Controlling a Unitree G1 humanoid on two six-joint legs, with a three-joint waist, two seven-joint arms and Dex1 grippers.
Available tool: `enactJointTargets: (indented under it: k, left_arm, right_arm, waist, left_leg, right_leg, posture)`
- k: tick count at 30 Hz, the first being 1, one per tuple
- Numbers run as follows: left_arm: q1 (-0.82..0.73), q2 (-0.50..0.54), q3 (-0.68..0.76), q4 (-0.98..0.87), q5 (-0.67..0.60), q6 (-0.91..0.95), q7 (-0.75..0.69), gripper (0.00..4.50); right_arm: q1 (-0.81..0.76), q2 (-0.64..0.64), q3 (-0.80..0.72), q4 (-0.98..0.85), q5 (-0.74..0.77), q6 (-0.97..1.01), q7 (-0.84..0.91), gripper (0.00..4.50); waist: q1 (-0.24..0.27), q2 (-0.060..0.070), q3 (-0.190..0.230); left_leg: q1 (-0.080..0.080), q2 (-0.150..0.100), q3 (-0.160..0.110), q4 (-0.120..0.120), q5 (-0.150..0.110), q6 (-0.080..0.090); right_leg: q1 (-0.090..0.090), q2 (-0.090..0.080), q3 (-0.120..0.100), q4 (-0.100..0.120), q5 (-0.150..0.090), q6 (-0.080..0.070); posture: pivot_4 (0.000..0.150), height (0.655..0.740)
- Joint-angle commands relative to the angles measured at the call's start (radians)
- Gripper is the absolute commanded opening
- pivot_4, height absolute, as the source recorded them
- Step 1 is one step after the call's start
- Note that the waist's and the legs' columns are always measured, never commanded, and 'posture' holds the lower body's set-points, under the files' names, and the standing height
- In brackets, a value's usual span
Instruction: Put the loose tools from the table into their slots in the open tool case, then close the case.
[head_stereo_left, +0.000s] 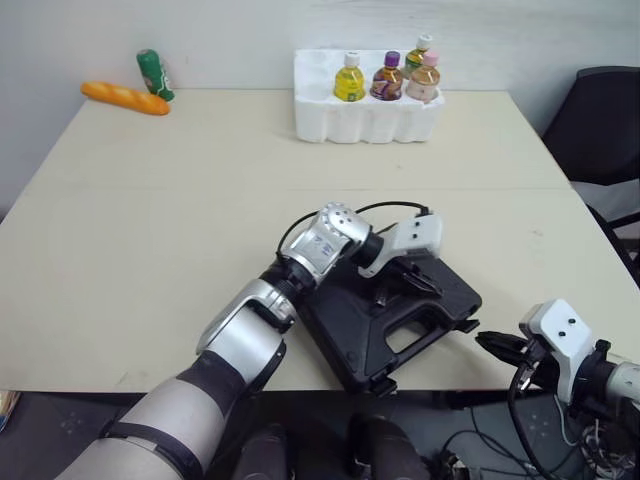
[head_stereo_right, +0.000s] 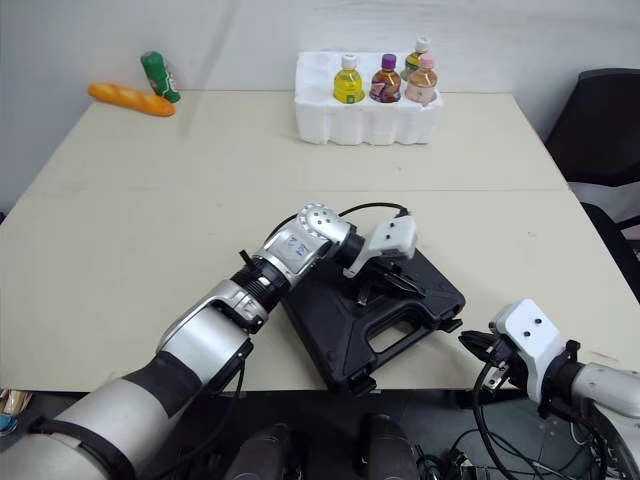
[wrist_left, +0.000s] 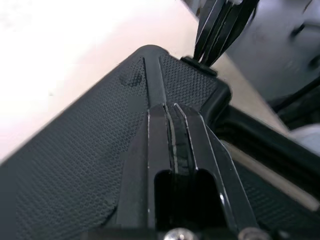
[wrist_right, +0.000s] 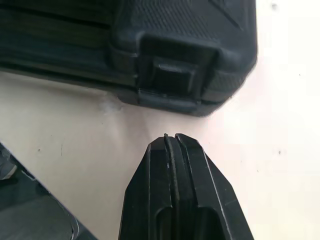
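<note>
The black tool case (head_stereo_left: 345, 325) lies closed near the table's front edge, its handle cutout facing the front. My left gripper (head_stereo_left: 383, 297) moves shut over the textured lid (wrist_left: 75, 160). My right gripper (head_stereo_left: 484, 341) hovers shut just off the case's right front corner, with nothing in it. In the right wrist view its tip (wrist_right: 170, 139) points at a side latch (wrist_right: 172, 82), a short gap of bare table between them. The left wrist view also catches my right gripper (wrist_left: 220, 30) beyond the case corner.
At the back of the table a white foam tray (head_stereo_left: 330, 125) holds several drink bottles. A baguette (head_stereo_left: 125, 97) and a green can (head_stereo_left: 155, 75) lie at the far left corner. A black chair (head_stereo_left: 605, 120) stands off the table's right side.
</note>
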Motion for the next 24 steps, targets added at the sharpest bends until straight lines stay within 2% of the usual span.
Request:
enactJointTargets:
  k: [1,9,13,16,24]
  left_arm:
    - [0.029,-0.004,-0.074,0.099,0.124,-0.081,0.022,0.06]
    - [0.047,-0.005,-0.085,0.125,0.183,-0.143,0.031,0.06]
    - [0.054,-0.008,-0.078,0.116,0.183,-0.138,0.022,0.06]
    - [0.063,-0.004,-0.084,0.113,0.191,-0.144,0.027,0.06]
    - [0.069,-0.012,-0.088,0.121,0.205,-0.158,0.046,0.06]
  right_arm:
    - [-0.022,-0.002,0.002,-0.034,0.004,0.005,-0.02,0.0]
    - [-0.149,0.009,0.026,-0.041,0.086,0.071,-0.03,0.0]
    - [-0.159,0.001,0.078,-0.027,0.047,0.055,-0.028,0.0]
    - [-0.2,0.033,0.061,-0.047,0.117,0.103,-0.044,0.0]
    - [-0.228,0.03,0.078,-0.061,0.133,0.14,-0.053,0.0]
  waist:
    - [-0.001,0.0,-0.002]
    - [-0.009,-0.002,-0.005]
    - [-0.017,-0.003,-0.006]
    - [-0.024,-0.003,-0.007]
    - [-0.032,-0.003,-0.007]
  left_leg:
    - [0.0,0.0,0.0,0.0,-0.001,0.001]
    - [0.002,0.001,0.0,0.001,-0.002,0.001]
    - [0.003,0.003,0.0,0.001,-0.003,0.0]
    - [0.003,0.005,0.0,0.001,-0.003,-0.001]
    - [0.003,0.006,0.0,0.001,-0.003,-0.001]
  right_leg:
    - [0.001,-0.001,0.0,-0.001,0.0,0.0]
    - [0.003,-0.002,0.001,-0.002,0.001,0.001]
    - [0.003,0.0,0.0,-0.002,0.0,0.0]
    - [0.003,0.001,0.0,-0.001,0.0,-0.001]
    - [0.002,0.001,0.0,-0.001,0.0,-0.002]
  posture:
    - [0.15,0.7367]
    - [0.15,0.7367]
    - [0.15,0.7367]
    - [0.15,0.7367]
    - [0.15,0.7367]
